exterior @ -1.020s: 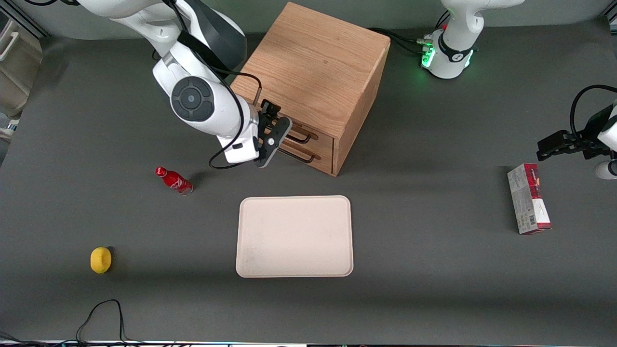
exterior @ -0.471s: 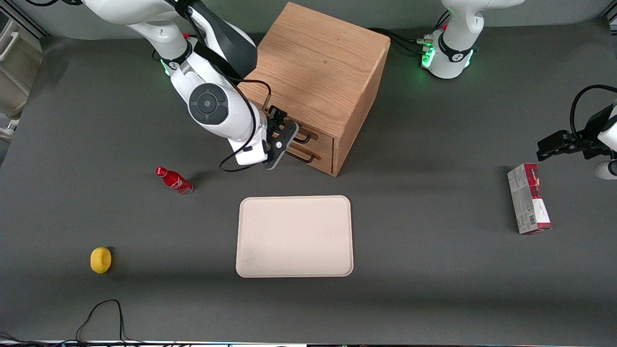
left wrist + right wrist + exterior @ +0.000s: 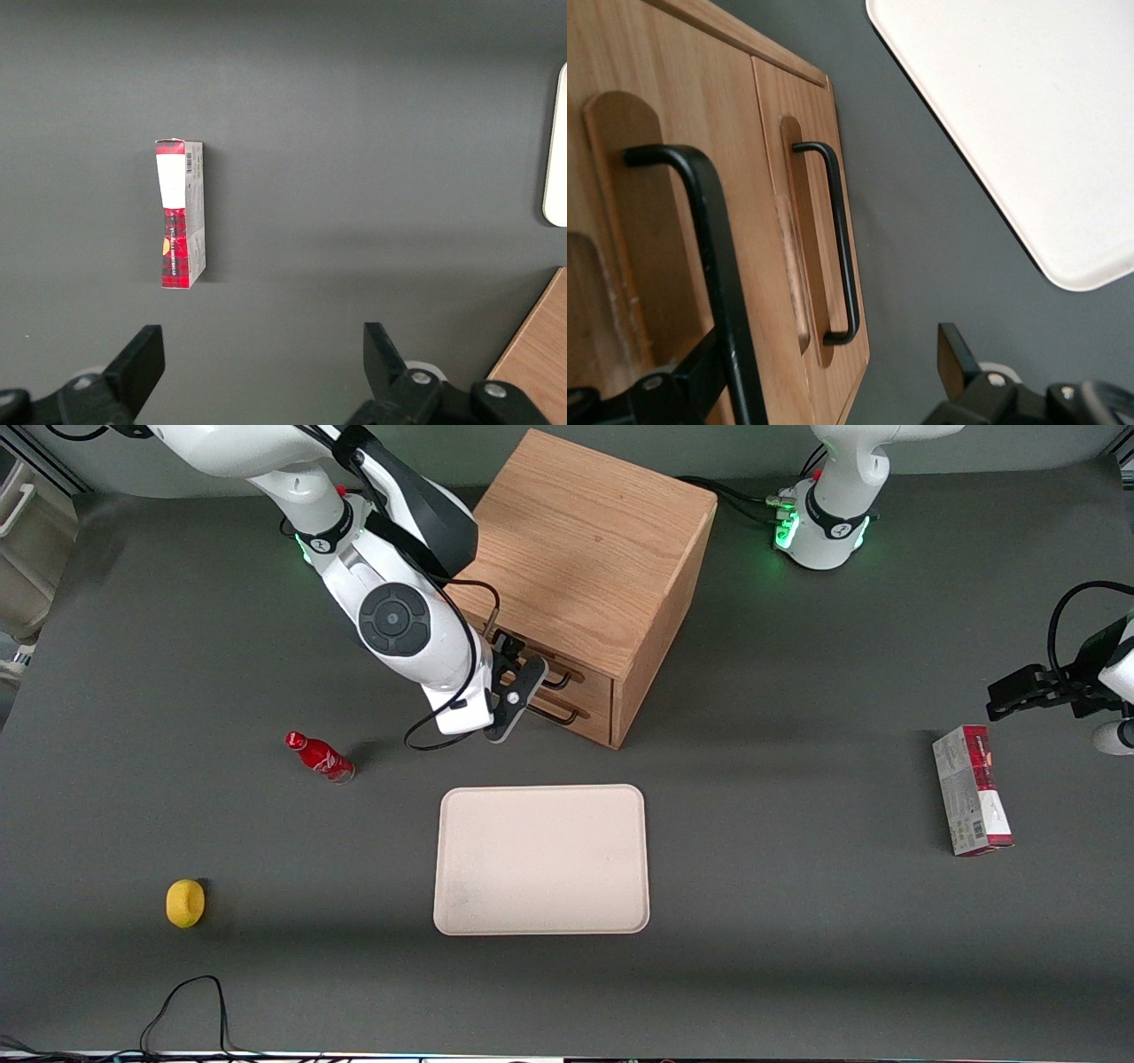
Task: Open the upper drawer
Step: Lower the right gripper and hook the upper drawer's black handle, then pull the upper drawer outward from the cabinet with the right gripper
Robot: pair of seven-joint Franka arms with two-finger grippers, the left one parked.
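Hovering just in front of the cabinet (image 3: 580,571), the tool (image 3: 518,691) is spread wide and holds nothing; in the wrist view one finger (image 3: 691,376) lies under the near handle (image 3: 713,266) and the other hangs apart over bare desk (image 3: 797,691). The upper drawer (image 3: 580,676) sits shut, right at the tool. Nearer the camera lies the tray (image 3: 540,859). Risk: with two look-alike handles close together, closing low would catch the lower handle (image 3: 554,713) and open the wrong drawer.

Even overhead light, soft shadows, sharp
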